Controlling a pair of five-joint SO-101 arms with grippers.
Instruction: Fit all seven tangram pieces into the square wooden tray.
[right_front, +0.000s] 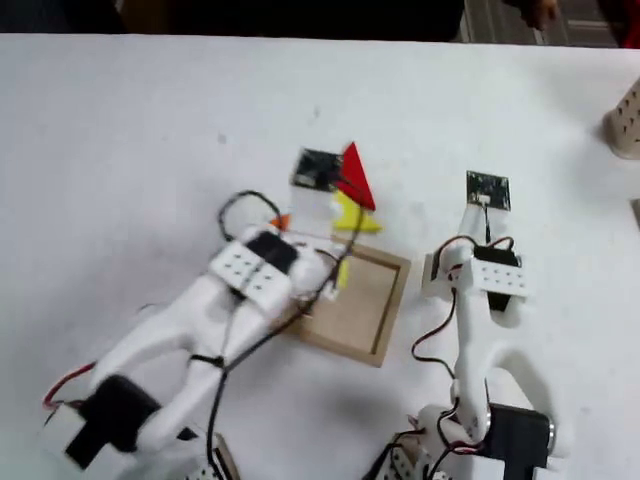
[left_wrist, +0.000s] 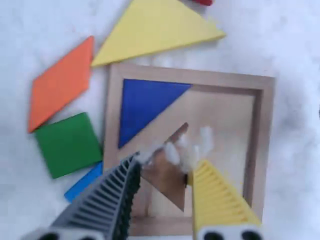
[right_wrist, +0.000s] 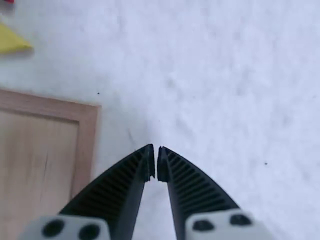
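Because the tangram pieces look like thin, stiff blocks with smooth painted faces, you can expect them to be light and a little slippery. Take each one by two opposite edges, not by a sharp corner.

Your left gripper hangs over the tray, and its two fingers seem pressed on the sides of a brown triangle inside the tray, near the middle. I cannot tell if this piece already lies flat on the tray floor. A blue triangle lies flat in one corner of the tray.

Outside the tray, just beside its rim, you have a yellow triangle, an orange parallelogram, a green square and a light blue piece. A red piece lies farther from the tray than the yellow triangle.

Your right gripper, fingers together and holding nothing, is over the bare surface just beside the tray.

I judge that the brown triangle will not bend, but it may jam against the rim if it goes in tilted, so keep it level.
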